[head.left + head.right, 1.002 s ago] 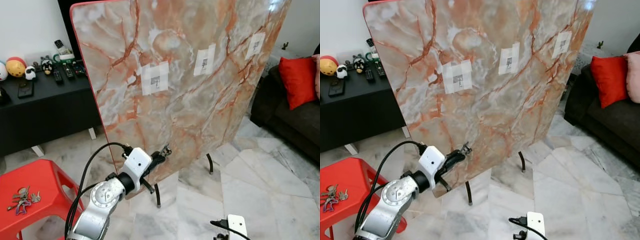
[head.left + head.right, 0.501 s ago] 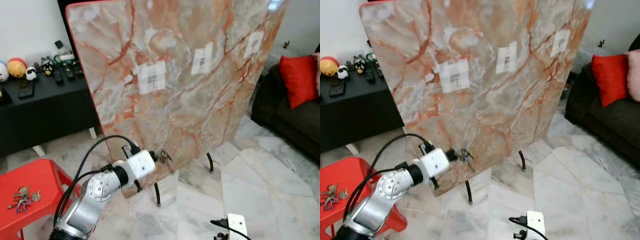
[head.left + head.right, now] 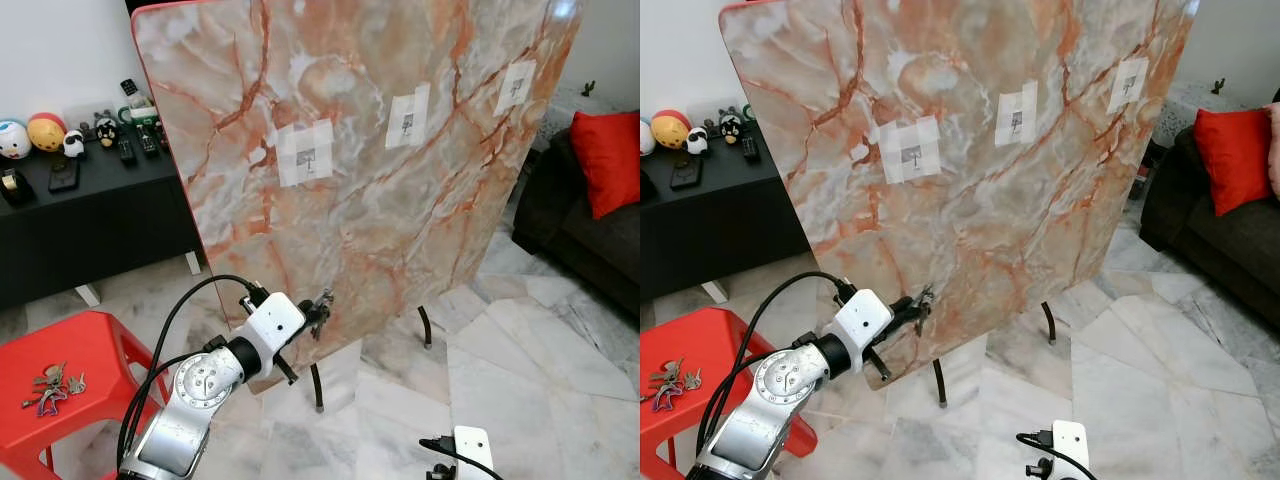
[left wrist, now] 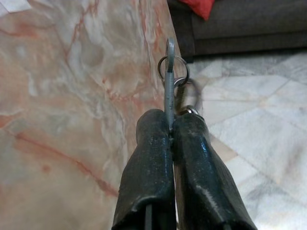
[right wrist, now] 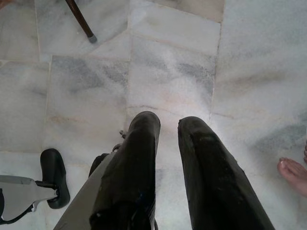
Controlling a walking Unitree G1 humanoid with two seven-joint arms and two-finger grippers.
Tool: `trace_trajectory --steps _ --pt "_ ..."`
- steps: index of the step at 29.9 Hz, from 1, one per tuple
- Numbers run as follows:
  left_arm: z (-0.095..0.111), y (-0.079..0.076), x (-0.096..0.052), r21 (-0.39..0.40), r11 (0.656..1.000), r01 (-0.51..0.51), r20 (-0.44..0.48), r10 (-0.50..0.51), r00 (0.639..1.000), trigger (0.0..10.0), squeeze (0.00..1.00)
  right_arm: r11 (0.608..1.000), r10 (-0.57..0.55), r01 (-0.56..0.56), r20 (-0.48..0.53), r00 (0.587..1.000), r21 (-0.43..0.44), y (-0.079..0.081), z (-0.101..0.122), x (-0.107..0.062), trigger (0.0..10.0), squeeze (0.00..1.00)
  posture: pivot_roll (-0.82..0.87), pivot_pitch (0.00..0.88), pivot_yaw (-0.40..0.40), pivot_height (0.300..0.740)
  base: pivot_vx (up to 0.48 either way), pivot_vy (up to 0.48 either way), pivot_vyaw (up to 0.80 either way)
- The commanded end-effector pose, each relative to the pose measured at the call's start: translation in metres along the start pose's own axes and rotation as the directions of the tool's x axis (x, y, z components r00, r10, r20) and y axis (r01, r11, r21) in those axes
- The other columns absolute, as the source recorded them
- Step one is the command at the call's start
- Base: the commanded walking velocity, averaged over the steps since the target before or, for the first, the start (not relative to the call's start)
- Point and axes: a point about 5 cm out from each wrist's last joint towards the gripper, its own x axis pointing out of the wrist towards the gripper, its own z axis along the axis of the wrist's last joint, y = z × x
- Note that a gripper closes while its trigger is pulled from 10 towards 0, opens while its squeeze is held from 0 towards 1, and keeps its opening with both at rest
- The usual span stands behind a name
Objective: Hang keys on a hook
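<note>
My left gripper [image 3: 318, 305] is shut on a bunch of keys [image 4: 170, 76], raised in front of the lower part of a tilted marble board [image 3: 400, 200]. The key ring and a flat key stick out past the fingertips [image 4: 158, 124], close to the board's face. Three taped hooks sit higher on the board: one on the left [image 3: 305, 157], one in the middle [image 3: 407, 124], one on the right [image 3: 515, 86]. A second bunch of keys [image 3: 50, 387] lies on the red stool [image 3: 95, 350]. My right gripper [image 5: 168, 124] hangs low over the floor, fingers slightly apart and empty.
The board stands on thin black legs [image 3: 318, 392] over a marble floor. A black cabinet [image 3: 90, 215] with remotes and toys is at the left, a dark sofa with a red cushion [image 3: 608, 160] at the right. A person's bare toes [image 5: 291, 175] are near my right gripper.
The left gripper with the keys stayed near where it was a second ago. The camera shifted slightly. The right arm stayed put.
</note>
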Motion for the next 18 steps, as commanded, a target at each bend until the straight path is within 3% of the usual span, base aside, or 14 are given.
trace_trajectory --steps 1,4,7,8,9,18 --pt "0.003 0.001 0.000 -0.022 1.000 -0.009 0.011 0.009 1.000 10.0 0.00 1.000 -0.007 0.007 -0.001 1.000 0.004 -0.002 0.000 0.000 10.0 0.00 0.05 0.012 -0.052 0.740 0.000 0.000 0.00" --pt "0.001 0.002 0.000 -0.021 0.999 -0.028 -0.008 0.028 1.000 10.0 0.00 1.000 -0.007 0.007 -0.001 1.000 0.005 -0.003 0.000 0.000 10.0 0.00 0.05 0.012 -0.053 0.740 0.000 0.000 0.00" --pt "-0.001 0.003 0.000 -0.072 0.995 -0.065 -0.013 0.064 0.998 10.0 0.00 1.000 -0.008 0.008 -0.002 1.000 0.003 -0.003 0.000 0.000 10.0 0.00 0.05 0.012 -0.054 0.740 0.000 0.000 0.00" --pt "0.000 0.003 0.001 -0.119 0.989 -0.086 -0.007 0.086 0.996 10.0 0.00 1.000 -0.007 0.007 -0.002 1.000 0.003 -0.003 0.000 0.000 10.0 0.00 0.05 0.011 -0.054 0.740 0.000 0.000 0.00" --pt "0.006 0.001 0.002 -0.227 0.967 -0.113 0.035 0.124 0.992 10.0 0.00 1.000 -0.007 0.007 -0.001 1.000 0.006 -0.003 0.000 0.000 10.0 0.00 0.05 0.011 -0.054 0.740 0.000 0.000 0.00" --pt "0.009 -0.006 0.007 -0.231 0.967 -0.110 0.041 0.123 0.992 10.0 0.00 1.000 -0.006 0.006 0.002 1.000 0.009 -0.003 0.000 0.000 10.0 0.00 0.05 0.009 -0.055 0.740 0.000 0.000 0.00"
